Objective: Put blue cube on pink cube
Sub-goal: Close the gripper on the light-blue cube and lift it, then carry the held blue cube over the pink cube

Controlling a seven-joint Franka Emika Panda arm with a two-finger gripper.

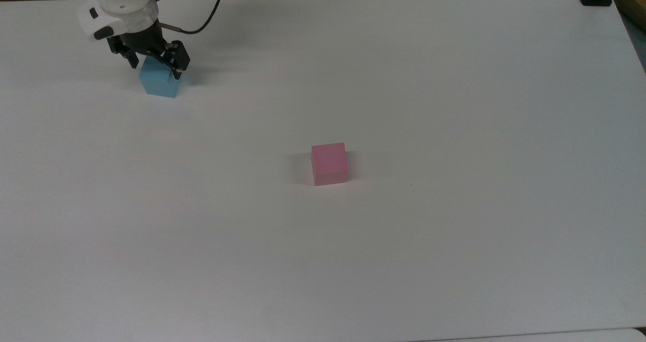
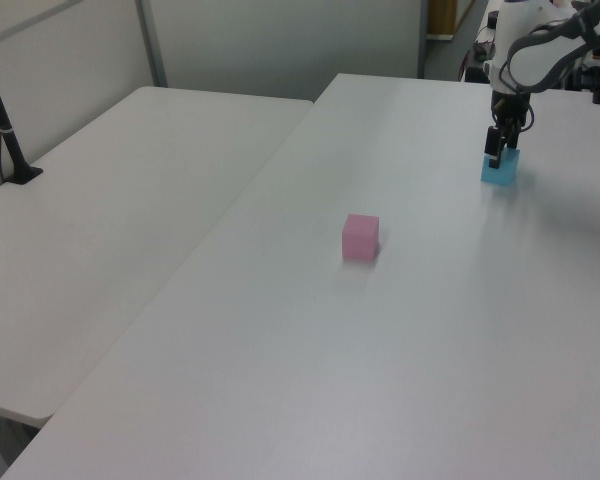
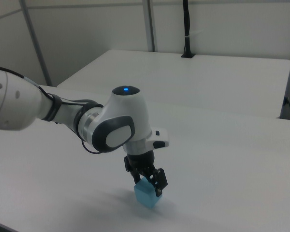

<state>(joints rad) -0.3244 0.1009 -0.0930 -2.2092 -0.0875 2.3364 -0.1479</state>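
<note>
White table (image 1: pixel 454 79) carries both task items, well apart. I have the arm (image 3: pixel 19 104) reaching in at the top view's upper left, with the gripper (image 1: pixel 154 64) set low over the blue cube (image 1: pixel 160 83). Jaws are open and straddle the cube, one finger on each side; I judge no grip yet. The pink cube (image 1: pixel 329 163) sits near table centre, toward the top view's lower right of the blue cube. Next move, as I judge it: close squarely on the cube.
</note>
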